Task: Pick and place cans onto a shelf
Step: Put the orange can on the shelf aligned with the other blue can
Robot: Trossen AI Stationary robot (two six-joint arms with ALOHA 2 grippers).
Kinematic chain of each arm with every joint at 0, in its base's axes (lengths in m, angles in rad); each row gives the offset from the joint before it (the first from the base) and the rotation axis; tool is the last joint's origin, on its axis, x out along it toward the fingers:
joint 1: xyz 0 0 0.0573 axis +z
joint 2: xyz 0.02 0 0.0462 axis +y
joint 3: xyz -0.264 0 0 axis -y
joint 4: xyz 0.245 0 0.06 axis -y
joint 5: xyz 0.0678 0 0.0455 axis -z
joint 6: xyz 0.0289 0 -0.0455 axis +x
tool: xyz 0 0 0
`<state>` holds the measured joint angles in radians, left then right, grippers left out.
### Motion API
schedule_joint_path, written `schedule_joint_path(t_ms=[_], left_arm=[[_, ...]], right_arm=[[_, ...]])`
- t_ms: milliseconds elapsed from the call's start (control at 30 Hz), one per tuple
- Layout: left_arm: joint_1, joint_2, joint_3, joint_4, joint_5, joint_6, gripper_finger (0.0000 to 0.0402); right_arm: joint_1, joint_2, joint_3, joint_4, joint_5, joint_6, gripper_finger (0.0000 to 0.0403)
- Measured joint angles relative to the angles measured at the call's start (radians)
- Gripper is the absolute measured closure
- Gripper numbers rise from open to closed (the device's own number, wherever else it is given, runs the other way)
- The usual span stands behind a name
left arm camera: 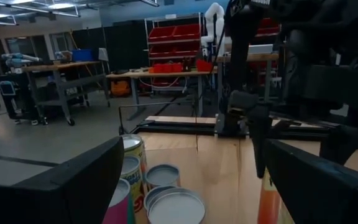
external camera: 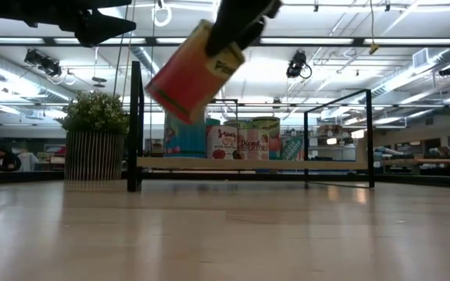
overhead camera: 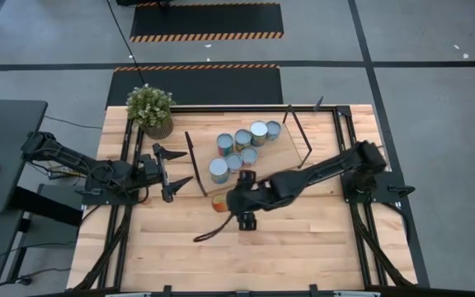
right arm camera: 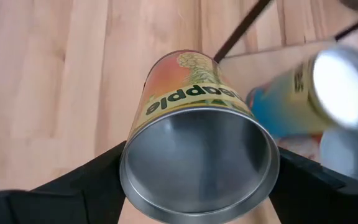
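One tilted red-and-yellow cylindrical tin is clamped between the fingers of the right gripper, held in the air above the wooden desk just near of the flat light-wood shelf with black metal end frames; to do this step well, I judge the tin should be righted, carried over the shelf's near edge and lowered onto bare board to the right of the cluster. Seven silvery-topped tins already stand there, while the left gripper waits left of the shelf, fingers spread and empty.
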<state>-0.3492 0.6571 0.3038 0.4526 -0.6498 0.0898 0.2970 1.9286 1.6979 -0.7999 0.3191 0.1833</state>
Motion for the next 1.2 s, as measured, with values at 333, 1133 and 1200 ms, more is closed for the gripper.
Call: schedule_joint_path(t_ms=[333, 1133, 1200], left_arm=[[-0.003, -0.039, 0.000, -0.055, -0.007, 0.000, 0.0013], [-0.003, -0.050, 0.000, -0.110, -0.010, -0.021, 0.0013], [-0.003, -0.050, 0.000, -0.110, -0.011, -0.021, 0.0013]], right_arm=[[-0.107, 0.203, 0.296, -0.253, -0.074, -0.174, 0.0075], [-0.179, 0.246, 0.372, -0.260, 0.098, -0.230, 0.0075], [-0.188, 0.246, 0.372, -0.246, 0.103, -0.229, 0.0075]])
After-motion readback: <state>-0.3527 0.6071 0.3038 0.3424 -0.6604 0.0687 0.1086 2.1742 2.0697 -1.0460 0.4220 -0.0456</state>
